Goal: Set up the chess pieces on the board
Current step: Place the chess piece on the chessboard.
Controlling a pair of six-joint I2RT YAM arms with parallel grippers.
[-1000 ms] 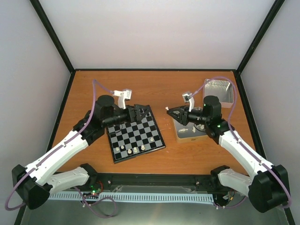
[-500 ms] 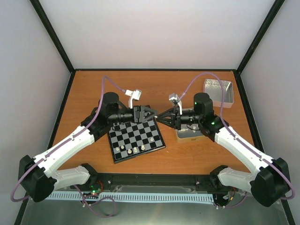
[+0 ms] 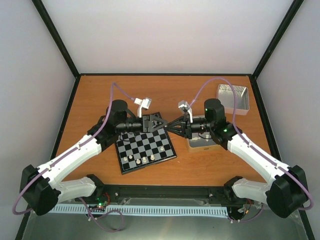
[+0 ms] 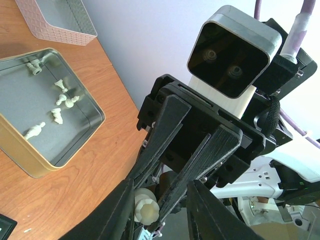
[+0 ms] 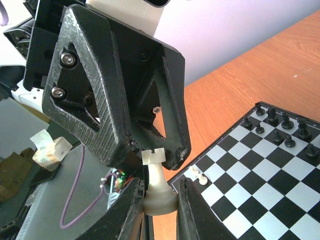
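Both grippers meet tip to tip above the far right corner of the board (image 3: 145, 145). My right gripper (image 5: 160, 194) is shut on the base of a cream-white rook (image 5: 160, 185), held sideways. My left gripper (image 4: 160, 189) has its jaws narrowed around the rook's head (image 4: 146, 209). One finger touches the head, and a gap remains at the other finger. Several white pieces (image 3: 141, 160) stand on the board's near row. Black pieces (image 5: 280, 125) line the far rows, and two white pawns (image 5: 198, 175) stand at a corner.
A gold-rimmed tin (image 4: 20, 155) holding several loose white pieces (image 4: 62, 100) sits right of the board, under the right arm (image 3: 240, 147). A second, empty tin (image 3: 232, 98) stands at the back right. Black frame posts and pale walls enclose the table.
The right gripper carried the rook left from over the tin to the board's corner. The left gripper swung right to meet it, and its jaws have narrowed around the rook's head.
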